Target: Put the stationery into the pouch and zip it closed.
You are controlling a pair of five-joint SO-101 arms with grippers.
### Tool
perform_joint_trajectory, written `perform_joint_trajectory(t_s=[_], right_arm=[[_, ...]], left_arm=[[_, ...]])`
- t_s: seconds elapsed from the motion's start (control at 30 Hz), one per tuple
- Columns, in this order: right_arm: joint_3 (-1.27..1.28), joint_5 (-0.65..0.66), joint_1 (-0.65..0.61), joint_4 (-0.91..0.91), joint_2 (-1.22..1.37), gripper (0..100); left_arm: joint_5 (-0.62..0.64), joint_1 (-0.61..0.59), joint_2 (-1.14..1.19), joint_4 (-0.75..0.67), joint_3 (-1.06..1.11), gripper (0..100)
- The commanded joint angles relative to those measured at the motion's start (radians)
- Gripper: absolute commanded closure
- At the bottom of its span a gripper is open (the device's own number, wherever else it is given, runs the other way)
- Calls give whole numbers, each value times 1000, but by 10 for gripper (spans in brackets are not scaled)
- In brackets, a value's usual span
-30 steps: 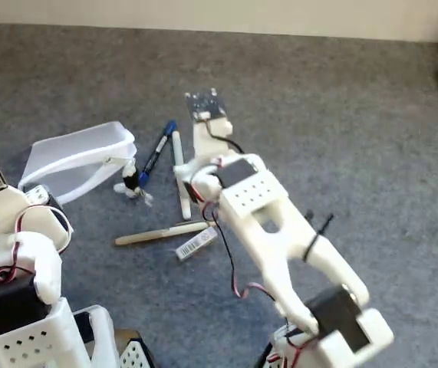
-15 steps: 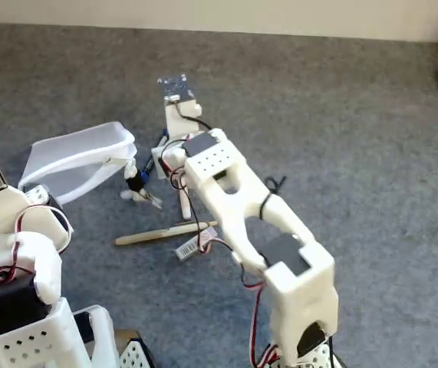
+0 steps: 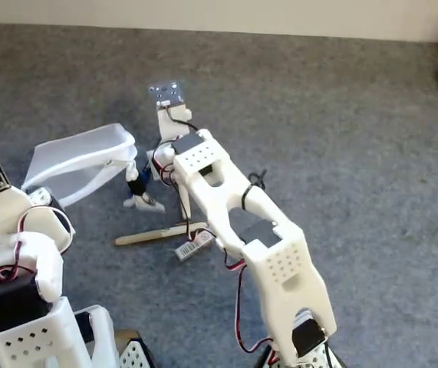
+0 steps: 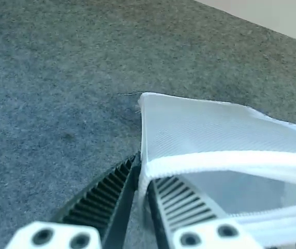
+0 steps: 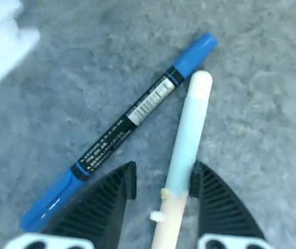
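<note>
Your left gripper (image 4: 140, 168) was closed tight on the rim of the white mesh pouch (image 4: 215, 129), pinching its corner between the ribbed pads (image 4: 184, 202). From above, the pouch lay on the grey carpet (image 3: 357, 115) at the left, just ahead of your left arm (image 3: 19, 261). Your right arm (image 3: 226, 207) stretched across the middle, and your right gripper (image 5: 163, 168) stood open at a moderate width, low over the carpet, with the white pen (image 5: 189, 124) running between its fingers. The blue marker (image 5: 132, 116) lay just beside the pen, outside the jaws, angled so that their far ends nearly met. Nearer you, a wooden stick (image 3: 157, 233) and a small barcoded piece (image 3: 195, 244) lay close together by the right arm, and a small black-and-white item (image 3: 136, 193) sat near the pouch, attached to it
</note>
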Motion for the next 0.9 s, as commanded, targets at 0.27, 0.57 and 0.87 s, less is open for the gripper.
perform_joint_trajectory(t_s=[0.27,0.57,0.87], right_arm=[[-111,68,50,102,39,944],[-288,74,87,375,45,947],[-360,316,88,549,50,947]], left_arm=[[12,-5,5,-28,-8,986],[12,-7,5,-26,-8,986],[12,-7,5,-26,-8,986]])
